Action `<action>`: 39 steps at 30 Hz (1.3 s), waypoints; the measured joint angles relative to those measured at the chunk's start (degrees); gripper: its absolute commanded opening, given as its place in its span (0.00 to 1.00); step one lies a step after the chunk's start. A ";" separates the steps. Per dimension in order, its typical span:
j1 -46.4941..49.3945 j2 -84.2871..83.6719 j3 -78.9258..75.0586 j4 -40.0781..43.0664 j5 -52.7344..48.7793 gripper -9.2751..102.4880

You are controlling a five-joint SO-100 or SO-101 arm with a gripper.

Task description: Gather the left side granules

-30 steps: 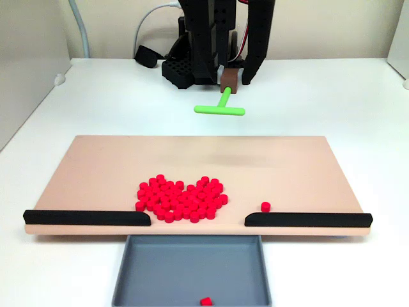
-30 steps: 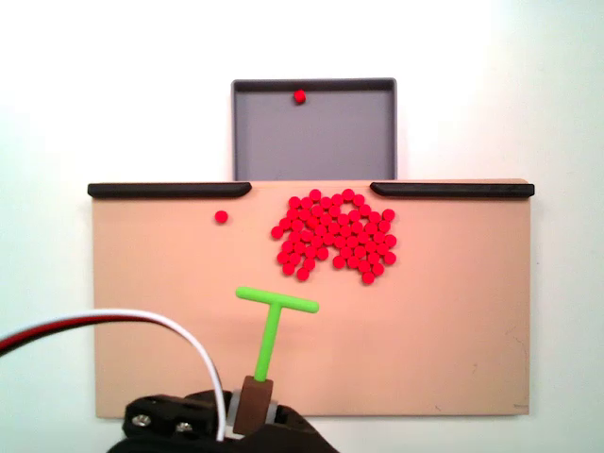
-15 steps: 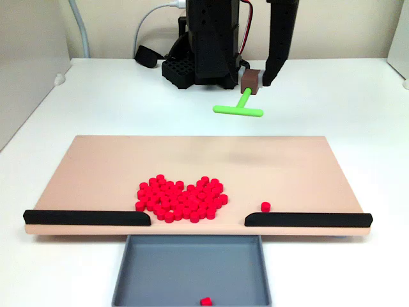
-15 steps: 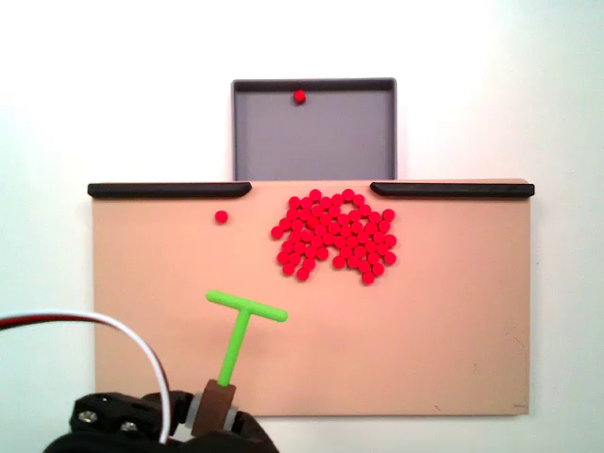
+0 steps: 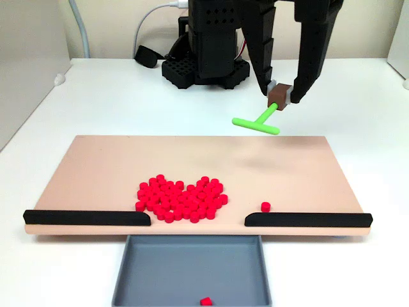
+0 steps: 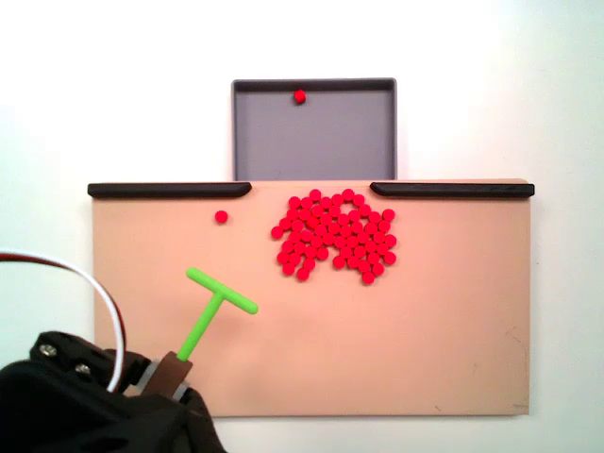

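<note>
— Where are the granules (image 5: 179, 199)?
— Heaped on the board (image 5: 96, 173), well apart from the claw (image 5: 281, 97), which clenches the green stick (image 5: 258, 121). One lies in the tray (image 6: 283, 142).
— Anything hidden?
— The claw's fingertips, under the arm, seen from above.

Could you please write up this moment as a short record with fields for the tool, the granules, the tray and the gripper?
tool: green T-shaped stick, brown handle block clamped in the gripper, crossbar above the middle of the board's depth
granules: main cluster mid-board near the gap between the black rails; one stray granule apart from the cluster, by a rail end
tray: grey tray beyond the gap, one granule inside
gripper: shut on the tool, clear of the granules
</note>
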 measured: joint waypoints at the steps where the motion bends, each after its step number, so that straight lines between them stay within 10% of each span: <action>1: -0.35 -0.79 -0.53 0.00 2.11 0.08; 20: -4.04 -11.69 -13.54 0.44 45.88 0.08; 39: -5.54 -21.18 -25.75 0.53 51.94 0.08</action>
